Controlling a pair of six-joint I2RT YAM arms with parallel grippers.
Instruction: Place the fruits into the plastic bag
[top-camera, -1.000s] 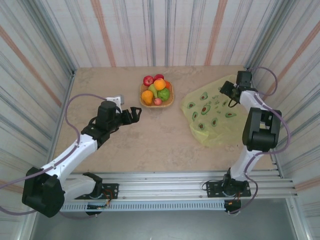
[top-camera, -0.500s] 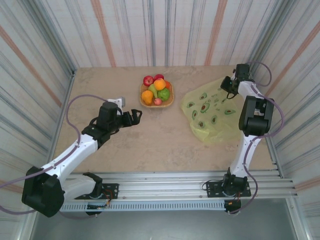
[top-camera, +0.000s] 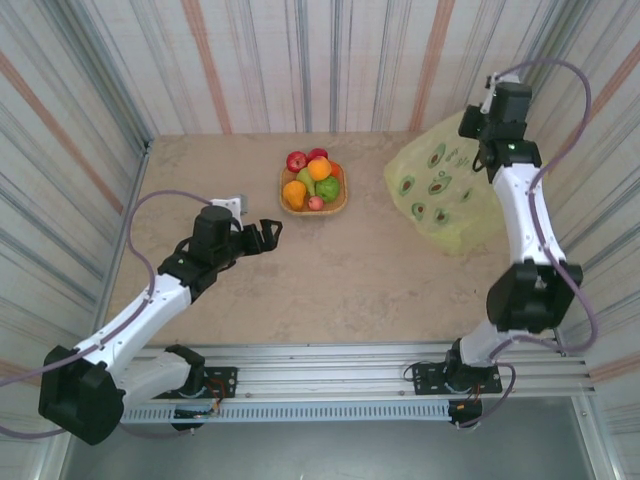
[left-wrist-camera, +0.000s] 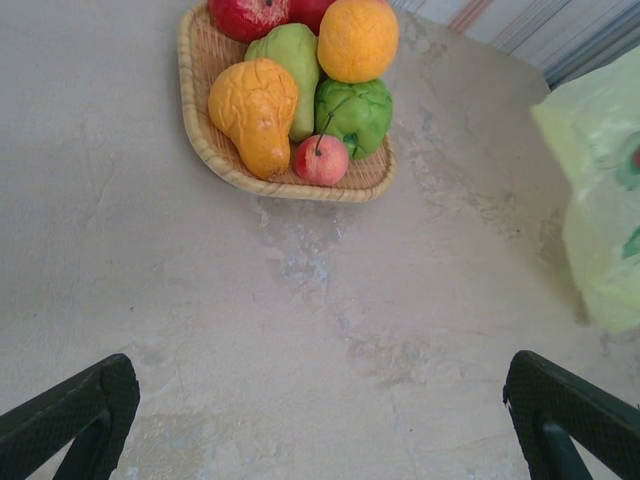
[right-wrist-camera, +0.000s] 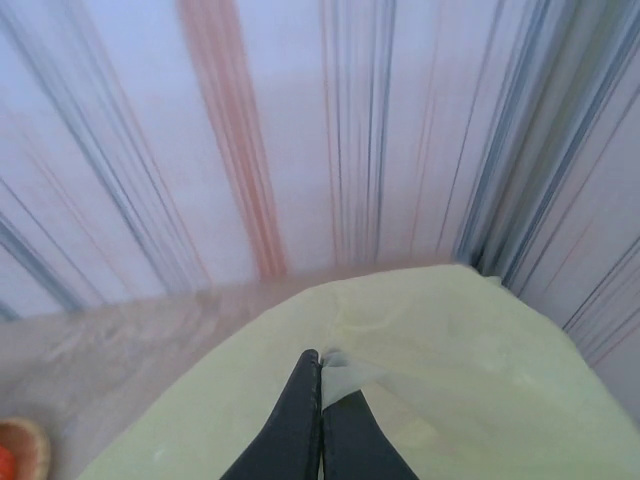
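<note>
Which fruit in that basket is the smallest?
The little pinkish-red one with a stem, on the basket rim nearest the robot, between the orange pear-shaped fruit and the dark green one; every other is bigger.

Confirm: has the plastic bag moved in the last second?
Yes. The right gripper, shut on the plastic bag, has pulled it up toward the back wall, farther from the wicker tray.

A mottled beige table (top-camera: 330, 280) is enclosed by striped walls (top-camera: 300, 60) from nine to three o'clock, with metal rails (top-camera: 340, 360) at six.
</note>
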